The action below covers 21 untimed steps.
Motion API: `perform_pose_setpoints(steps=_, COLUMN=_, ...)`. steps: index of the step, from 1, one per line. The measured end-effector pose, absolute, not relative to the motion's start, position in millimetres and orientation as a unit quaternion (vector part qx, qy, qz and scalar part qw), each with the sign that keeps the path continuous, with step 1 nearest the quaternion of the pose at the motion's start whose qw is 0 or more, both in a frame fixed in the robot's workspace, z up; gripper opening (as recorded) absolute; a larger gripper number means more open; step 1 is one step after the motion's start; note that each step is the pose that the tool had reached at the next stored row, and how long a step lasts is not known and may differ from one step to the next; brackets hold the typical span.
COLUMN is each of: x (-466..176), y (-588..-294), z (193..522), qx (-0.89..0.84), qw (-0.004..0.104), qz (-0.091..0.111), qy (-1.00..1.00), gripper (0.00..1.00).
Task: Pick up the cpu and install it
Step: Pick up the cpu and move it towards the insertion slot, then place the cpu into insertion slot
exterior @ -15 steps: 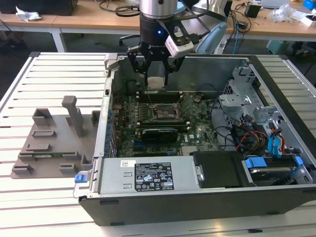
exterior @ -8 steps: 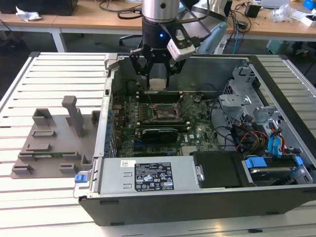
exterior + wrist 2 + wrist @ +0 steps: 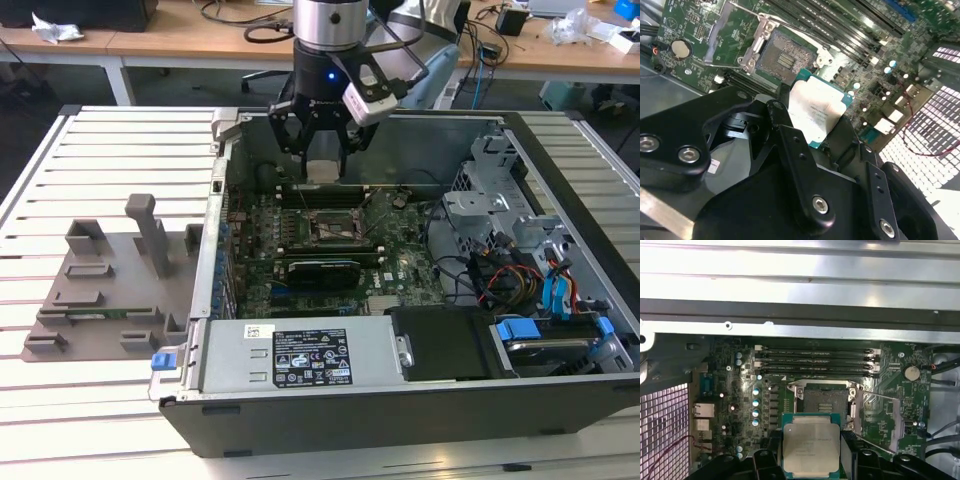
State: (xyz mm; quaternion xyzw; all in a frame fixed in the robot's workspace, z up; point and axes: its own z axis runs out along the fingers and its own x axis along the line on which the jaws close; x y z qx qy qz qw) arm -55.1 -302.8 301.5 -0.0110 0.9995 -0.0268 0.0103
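The cpu [image 3: 810, 447], a flat square chip with a pale silver top and a thin green edge, hangs in my gripper [image 3: 811, 460], whose black fingers are shut on its sides. In the second wrist view the cpu [image 3: 816, 111] is held above and a little to one side of the open socket [image 3: 784, 56]. The socket [image 3: 823, 401] lies bare on the green motherboard, its metal frame swung open. In the exterior view my gripper [image 3: 322, 160] hovers over the back of the open computer case, above the socket [image 3: 333, 226], with the cpu [image 3: 321, 170] between the fingers.
Several black memory slots [image 3: 815, 362] run beside the socket. A long black card [image 3: 318, 272] sits in front of it. The drive cage and cables [image 3: 520, 270] fill the case at the exterior view's right. A grey fixture [image 3: 105, 275] stands at the exterior view's left.
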Motion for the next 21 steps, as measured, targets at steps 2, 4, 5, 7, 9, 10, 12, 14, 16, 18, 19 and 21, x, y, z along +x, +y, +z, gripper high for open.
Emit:
perform_pose_setpoints(steps=2, x=-50.1, y=-302.4, z=298.7, qx=-0.011, qw=0.01, qz=-0.028, qy=0.999, gripper=0.55)
perform_pose_setpoints(steps=4, x=-46.3, y=-302.4, z=297.3, qx=-0.011, qw=0.01, qz=-0.029, qy=0.999, gripper=0.55)
perform_pose_setpoints(steps=5, x=-45.9, y=-302.4, z=297.3, qx=-0.011, qw=0.01, qz=-0.029, qy=0.999, gripper=0.55)
perform_pose_setpoints(steps=7, x=-45.9, y=-302.4, z=297.3, qx=-0.011, qw=0.01, qz=-0.029, qy=0.999, gripper=0.55)
perform_pose_setpoints(steps=9, x=-45.7, y=-302.4, z=297.2, qx=-0.011, qw=0.01, qz=-0.029, qy=0.999, gripper=0.55)
perform_pose_setpoints(steps=10, x=-45.5, y=-302.4, z=297.2, qx=-0.011, qw=0.01, qz=-0.03, qy=0.999, gripper=0.55)
perform_pose_setpoints(steps=12, x=-45.2, y=-302.3, z=297.2, qx=-0.011, qw=0.01, qz=-0.03, qy=0.999, gripper=0.55)
perform_pose_setpoints(steps=14, x=-45.1, y=-302.3, z=297.2, qx=-0.011, qw=0.01, qz=-0.03, qy=0.999, gripper=0.55)
perform_pose_setpoints(steps=16, x=-45.0, y=-302.4, z=297.2, qx=-0.011, qw=0.01, qz=-0.03, qy=0.999, gripper=0.55)
perform_pose_setpoints(steps=18, x=-44.9, y=-302.4, z=297.2, qx=-0.011, qw=0.01, qz=-0.03, qy=0.999, gripper=0.55)
perform_pose_setpoints(steps=19, x=-44.8, y=-302.4, z=297.2, qx=-0.011, qw=0.01, qz=-0.03, qy=0.999, gripper=0.55)
perform_pose_setpoints(steps=21, x=-44.8, y=-302.4, z=297.1, qx=-0.011, qw=0.01, qz=-0.031, qy=0.999, gripper=0.55)
